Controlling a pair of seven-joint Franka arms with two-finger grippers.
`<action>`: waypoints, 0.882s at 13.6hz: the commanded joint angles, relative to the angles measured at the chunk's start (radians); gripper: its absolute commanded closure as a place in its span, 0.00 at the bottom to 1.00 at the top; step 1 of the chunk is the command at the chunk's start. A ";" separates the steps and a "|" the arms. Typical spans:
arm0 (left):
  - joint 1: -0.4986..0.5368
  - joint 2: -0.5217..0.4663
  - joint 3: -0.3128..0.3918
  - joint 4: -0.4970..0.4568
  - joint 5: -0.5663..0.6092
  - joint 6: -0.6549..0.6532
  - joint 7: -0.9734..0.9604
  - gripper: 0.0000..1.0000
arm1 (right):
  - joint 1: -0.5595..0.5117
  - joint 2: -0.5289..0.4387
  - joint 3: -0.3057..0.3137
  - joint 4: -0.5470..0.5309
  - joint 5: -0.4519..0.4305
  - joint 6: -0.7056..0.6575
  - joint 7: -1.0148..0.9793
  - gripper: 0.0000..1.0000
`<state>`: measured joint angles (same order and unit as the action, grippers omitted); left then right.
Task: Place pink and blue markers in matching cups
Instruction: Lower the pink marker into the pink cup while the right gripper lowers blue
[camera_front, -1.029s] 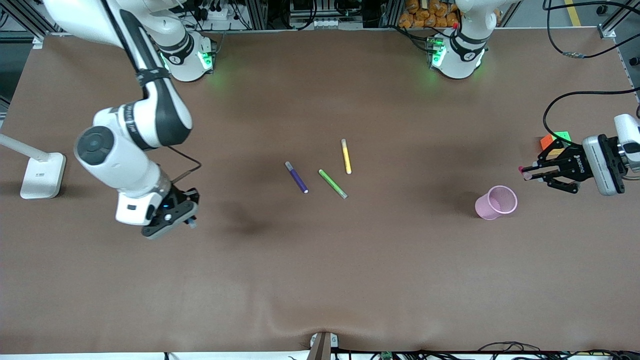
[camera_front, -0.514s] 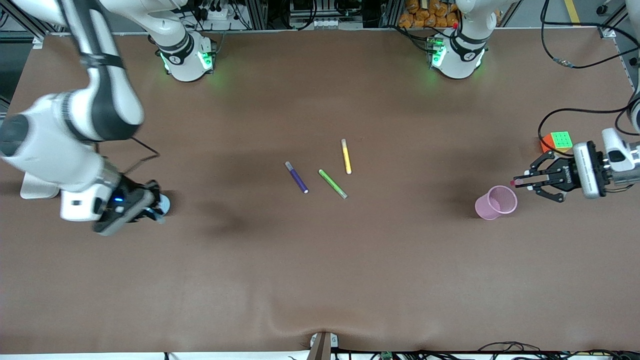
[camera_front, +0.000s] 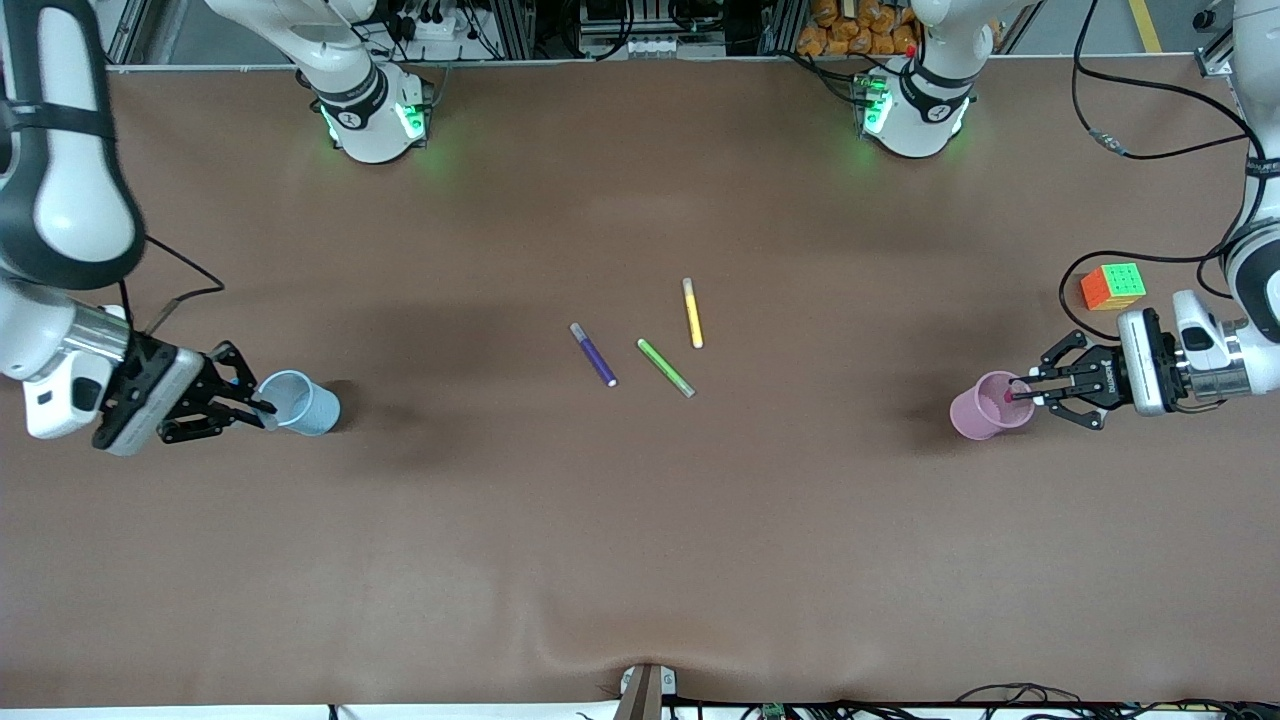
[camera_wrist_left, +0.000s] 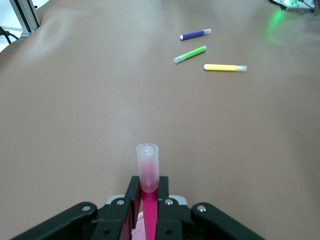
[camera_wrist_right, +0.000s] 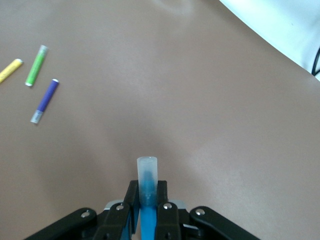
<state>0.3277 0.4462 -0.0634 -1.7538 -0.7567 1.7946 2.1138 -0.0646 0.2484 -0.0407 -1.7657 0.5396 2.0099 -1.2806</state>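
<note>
The right gripper (camera_front: 262, 405) is hanging over the rim of the one pale blue cup (camera_front: 303, 404), which is standing toward the right arm's end of the table (camera_front: 640, 560). Its fingers are clamped tight on the one blue marker (camera_wrist_right: 148, 192), whose greyish translucent cap is sticking out past the fingertips in the right wrist view; in the front view the marker is hardly showing at the cup's mouth.

Three loose markers are lying near the middle of the table, apart from one another: one purple marker (camera_front: 593, 354), one green marker (camera_front: 666, 368) lying nearest the front camera of the three, and one yellow marker (camera_front: 692, 313) lying farthest from it.

One pale pink cup (camera_front: 985, 406) is standing toward the left arm's end. The left gripper (camera_front: 1020, 395) is hanging over its rim, fingers pinched shut on the one pink marker (camera_wrist_left: 149, 182), whose tip is showing inside the cup's mouth in the front view.

One colourful puzzle cube (camera_front: 1112, 285) is sitting farther from the front camera than the pink cup, well apart from it.
</note>
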 joint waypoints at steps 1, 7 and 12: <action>-0.001 0.061 -0.003 0.046 -0.006 0.005 0.064 1.00 | -0.055 0.020 0.018 0.002 0.123 -0.034 -0.130 1.00; -0.013 0.088 0.005 0.059 0.010 0.028 -0.024 0.52 | -0.148 0.135 0.016 0.020 0.423 -0.206 -0.426 1.00; -0.015 0.030 -0.002 0.065 0.149 0.029 -0.315 0.00 | -0.234 0.298 0.016 0.179 0.462 -0.430 -0.569 1.00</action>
<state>0.3223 0.5221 -0.0635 -1.6933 -0.6786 1.8226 1.9221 -0.2671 0.4914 -0.0409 -1.6715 0.9823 1.6427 -1.8317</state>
